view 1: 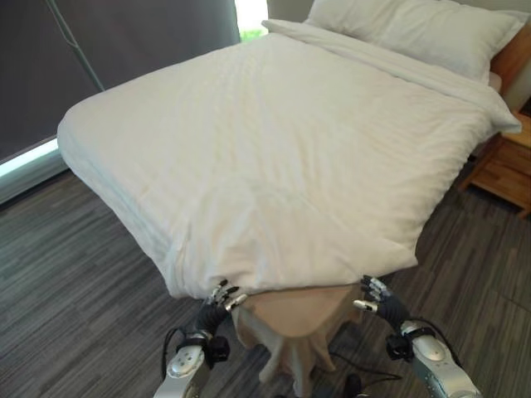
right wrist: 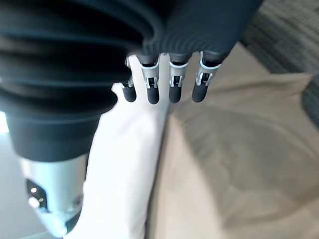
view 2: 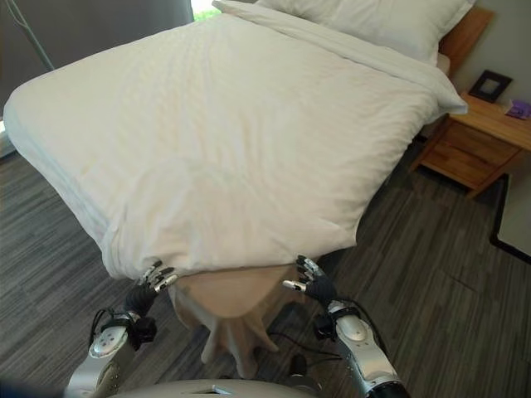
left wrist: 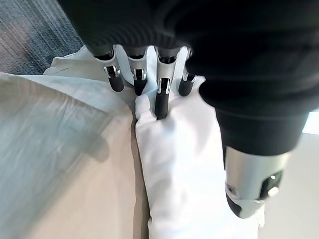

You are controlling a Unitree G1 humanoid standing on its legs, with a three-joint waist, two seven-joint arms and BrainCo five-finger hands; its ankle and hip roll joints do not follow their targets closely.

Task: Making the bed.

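Note:
A white duvet lies spread over the bed, with a white pillow at the far head end. At the near foot corner a beige sheet hangs out from under the duvet's edge. My left hand is at that edge, left of the beige corner. It is open, and its straight fingers touch the duvet's hem beside the beige sheet. My right hand is at the edge on the corner's right side, open. Its fingers reach over the seam between duvet and sheet, holding nothing.
A wooden nightstand stands right of the bed with a dark picture frame on it. A grey curtain hangs along the far left. Dark striped floor runs round the bed's foot and both sides.

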